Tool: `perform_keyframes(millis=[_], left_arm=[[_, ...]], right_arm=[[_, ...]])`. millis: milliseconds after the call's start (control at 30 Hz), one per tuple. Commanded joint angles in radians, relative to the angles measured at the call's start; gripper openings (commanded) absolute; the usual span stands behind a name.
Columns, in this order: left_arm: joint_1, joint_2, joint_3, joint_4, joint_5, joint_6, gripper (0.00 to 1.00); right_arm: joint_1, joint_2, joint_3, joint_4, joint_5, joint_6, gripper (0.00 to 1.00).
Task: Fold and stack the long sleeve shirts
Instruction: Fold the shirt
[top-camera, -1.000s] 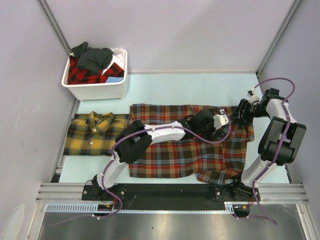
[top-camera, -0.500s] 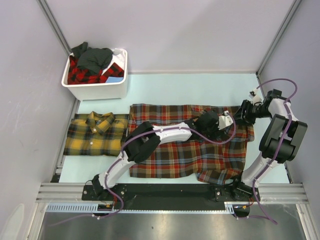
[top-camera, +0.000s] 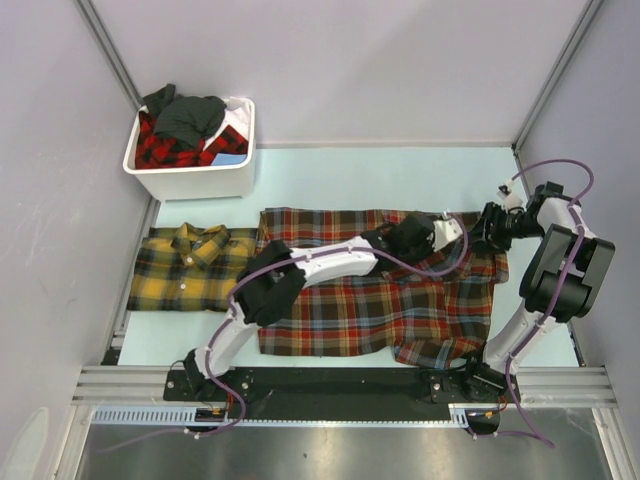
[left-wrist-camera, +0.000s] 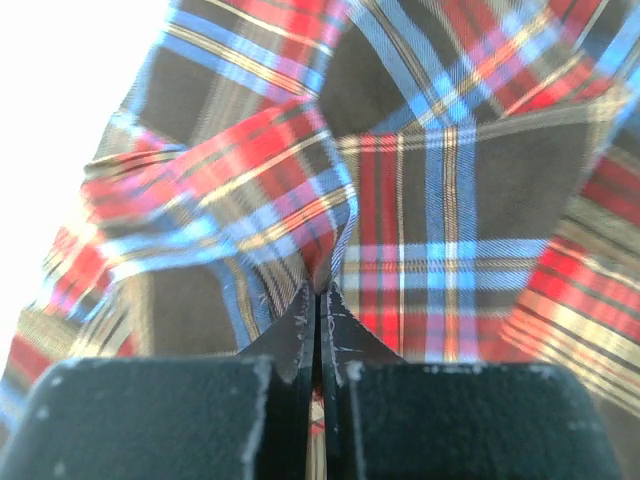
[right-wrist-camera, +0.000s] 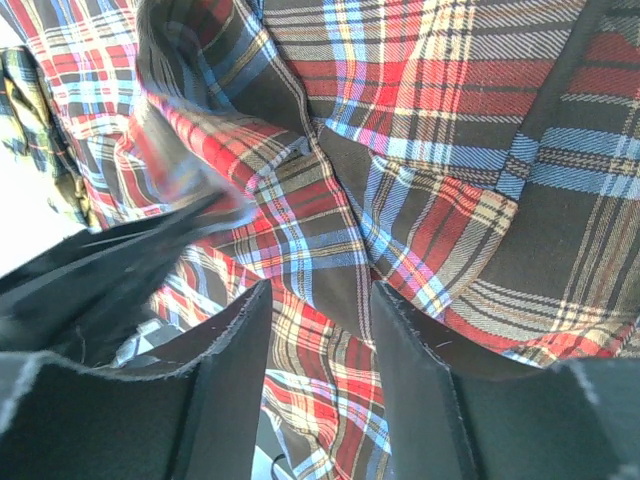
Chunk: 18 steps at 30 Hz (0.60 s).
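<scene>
- Red-brown shirt (top-camera: 380, 310) with blue lines lies spread on the pale table (top-camera: 400, 175), its near hem just past my arm bases and its near-right corner rumpled.
- My left arm stretches across the red-brown shirt from its near-left side towards its far-right part.
- My left claw (left-wrist-camera: 320, 295) is clenched on the red-brown shirt there: the wrist view shows the fingers (left-wrist-camera: 300, 330) pressed together, with a ridge of plaid puckering up from their tips.
- My right claw (right-wrist-camera: 320, 300) sits at the red-brown shirt's far-right edge, just right of my left claw.
- Its fingers (right-wrist-camera: 410, 350) stand apart over creased plaid, and I cannot tell whether they press any of the cloth.
- A yellow-and-dark-green shirt (top-camera: 190, 268) lies folded just left of the red-brown shirt, collar at its far side.
- A white bin (top-camera: 190, 180) stands beyond the red-brown shirt's far-left corner, close to it.
- In the bin a red-black plaid shirt (top-camera: 165, 150) is heaped under a dark grey garment (top-camera: 190, 115).
</scene>
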Motion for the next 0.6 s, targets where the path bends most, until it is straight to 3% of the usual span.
perform_keyframes(millis=[0,133,333,567], left_arm=[[0.068,-0.238,-0.009,-0.043,0.123,-0.181,0.00],[0.134,-0.346,-0.065,-0.097,0.295,-0.356,0.00],[0.244,-0.586,-0.326,-0.074,0.354,-0.552,0.00],[0.436,-0.719,-0.650,0.100,0.499,-0.733,0.00]], right_arm=[[-0.002,0.015,0.016,0.015,-0.030,-0.036,0.51],[0.007,0.021,0.031,0.045,-0.032,-0.019,0.54],[0.070,0.076,0.112,0.105,-0.037,0.027,0.57],[0.180,0.174,0.194,0.081,0.000,0.008,0.60]])
